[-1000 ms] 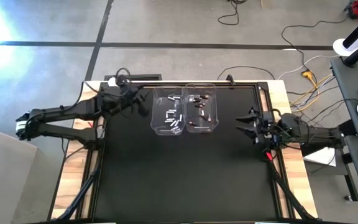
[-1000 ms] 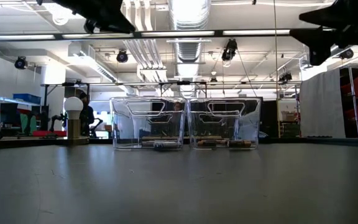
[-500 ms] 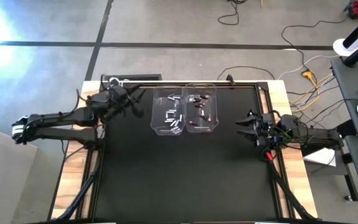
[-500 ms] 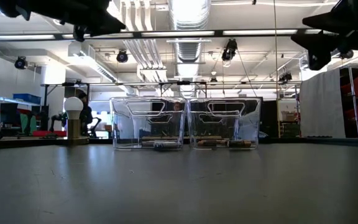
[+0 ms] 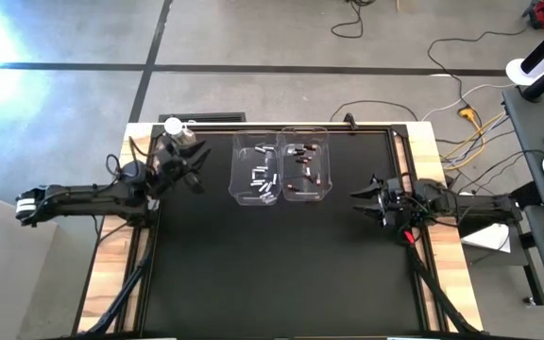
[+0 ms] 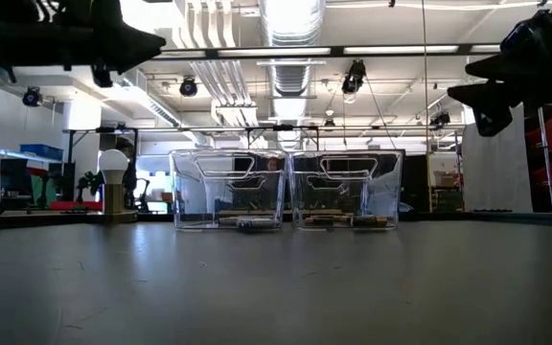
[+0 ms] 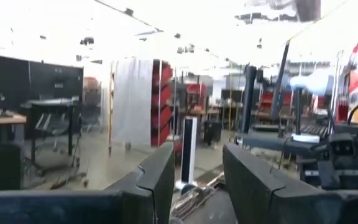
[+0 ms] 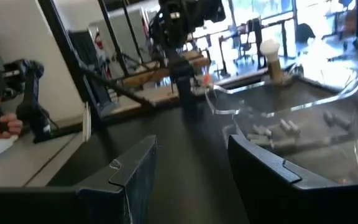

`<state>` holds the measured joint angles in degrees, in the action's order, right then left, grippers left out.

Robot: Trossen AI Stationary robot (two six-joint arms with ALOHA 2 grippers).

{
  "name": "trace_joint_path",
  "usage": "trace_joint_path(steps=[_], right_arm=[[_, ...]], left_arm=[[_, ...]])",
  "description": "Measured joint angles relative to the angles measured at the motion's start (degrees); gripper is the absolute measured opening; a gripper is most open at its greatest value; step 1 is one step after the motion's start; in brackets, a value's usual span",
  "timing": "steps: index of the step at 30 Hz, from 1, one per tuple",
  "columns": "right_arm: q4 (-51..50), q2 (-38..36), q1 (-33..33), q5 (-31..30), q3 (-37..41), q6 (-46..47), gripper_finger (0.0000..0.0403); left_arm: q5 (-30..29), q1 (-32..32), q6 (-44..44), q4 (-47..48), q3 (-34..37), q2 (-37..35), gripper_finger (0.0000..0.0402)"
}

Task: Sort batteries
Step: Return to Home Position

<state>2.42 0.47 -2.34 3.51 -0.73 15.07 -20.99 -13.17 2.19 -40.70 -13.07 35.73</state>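
Though aloft, left tool (image 7: 197, 157) and right tool (image 8: 192, 147) agape.

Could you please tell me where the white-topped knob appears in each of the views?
High view: the knob at the table's top-left corner, left of the clear bins.
Low view: the knob stands left of the bins.
Left wrist view: not in it.
Right wrist view: the knob stands beyond the bins.
Shared landmark: the clear bins.
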Motion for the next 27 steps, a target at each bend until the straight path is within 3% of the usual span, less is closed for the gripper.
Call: trace_joint_path(steps=[5, 9, 15, 23, 27], right_arm=[[-1.10, 1.07, 0.34, -0.07, 0.00, 1.15, 0.0192], [-1.23, 2.74, 0.34, -0.24, 0.02, 7.80, 0.0192], [-1.32, 4.23, 0.34, -0.24, 0.04, 7.06, 0.0192], [-1.29, 4.59, 0.34, -0.20, 0.07, 7.48, 0.0192], [-1.07, 4.60, 0.34, -0.10, 0.08, 7.46, 0.0192]], left_arm=[[0.72, 0.00, -0.30, -0.36, 4.11, -4.30, 0.0116], [0.76, 0.00, -0.34, 9.39, 4.04, -8.37, 0.0116], [-1.93, 0.12, -1.71, 21.63, 3.66, -18.39, 0.0116], [4.49, 1.52, -2.12, 28.41, 8.64, -35.41, 0.0117], [5.80, 2.23, -2.76, 26.48, 11.65, -35.00, 0.0117]])
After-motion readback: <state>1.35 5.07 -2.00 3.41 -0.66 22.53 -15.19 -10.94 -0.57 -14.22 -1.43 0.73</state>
